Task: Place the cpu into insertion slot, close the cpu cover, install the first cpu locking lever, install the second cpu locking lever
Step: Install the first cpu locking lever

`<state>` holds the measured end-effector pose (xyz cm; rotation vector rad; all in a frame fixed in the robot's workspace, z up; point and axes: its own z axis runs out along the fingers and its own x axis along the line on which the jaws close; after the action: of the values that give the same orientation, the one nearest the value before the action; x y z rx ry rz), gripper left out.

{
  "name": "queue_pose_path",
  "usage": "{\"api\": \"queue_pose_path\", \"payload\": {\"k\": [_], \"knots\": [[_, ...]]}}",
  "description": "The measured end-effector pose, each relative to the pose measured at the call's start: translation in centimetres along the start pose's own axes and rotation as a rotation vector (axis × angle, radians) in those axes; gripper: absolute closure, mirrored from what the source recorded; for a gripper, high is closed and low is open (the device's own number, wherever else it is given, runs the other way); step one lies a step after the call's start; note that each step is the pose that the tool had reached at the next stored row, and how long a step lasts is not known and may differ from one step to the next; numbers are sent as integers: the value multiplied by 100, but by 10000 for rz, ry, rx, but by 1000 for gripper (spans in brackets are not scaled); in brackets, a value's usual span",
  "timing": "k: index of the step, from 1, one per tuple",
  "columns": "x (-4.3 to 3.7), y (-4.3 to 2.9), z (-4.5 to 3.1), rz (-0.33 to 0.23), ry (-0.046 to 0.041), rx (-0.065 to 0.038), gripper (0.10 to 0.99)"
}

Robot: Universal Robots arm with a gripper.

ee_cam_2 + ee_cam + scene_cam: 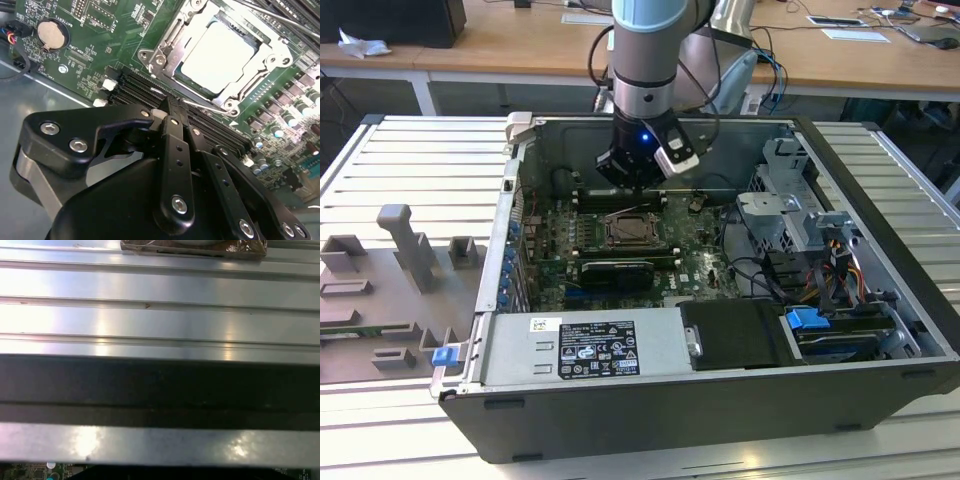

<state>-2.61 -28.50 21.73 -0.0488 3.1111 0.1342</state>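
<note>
Pale silvery cpu [220,57], green circuit board [95,55], black pincer [172,117]

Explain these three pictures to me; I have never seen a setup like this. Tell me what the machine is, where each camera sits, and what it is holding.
A robot arm reaches into an open computer case. The exterior view looks on from outside; both wrist views ride on the arm. Its gripper hangs over the green circuit board, fingers pressed together, holding nothing. In the second wrist view, the cpu already lies in the insertion slot, with the cpu cover framing it. The first wrist view shows ribbed metal.
</note>
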Motion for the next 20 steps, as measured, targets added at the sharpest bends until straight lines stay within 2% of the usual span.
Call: {"api": "queue_pose_path", "payload": {"k": [4,5,6,12,20], "knots": [[-22,-4,35,-1,0,0,980],[-40,-11,114,0,0,0,980],[-45,-13,132,0,2,13,980],[-51,-10,109,-3,-1,55,980],[-50,-13,125,-10,12,356,980]]}}
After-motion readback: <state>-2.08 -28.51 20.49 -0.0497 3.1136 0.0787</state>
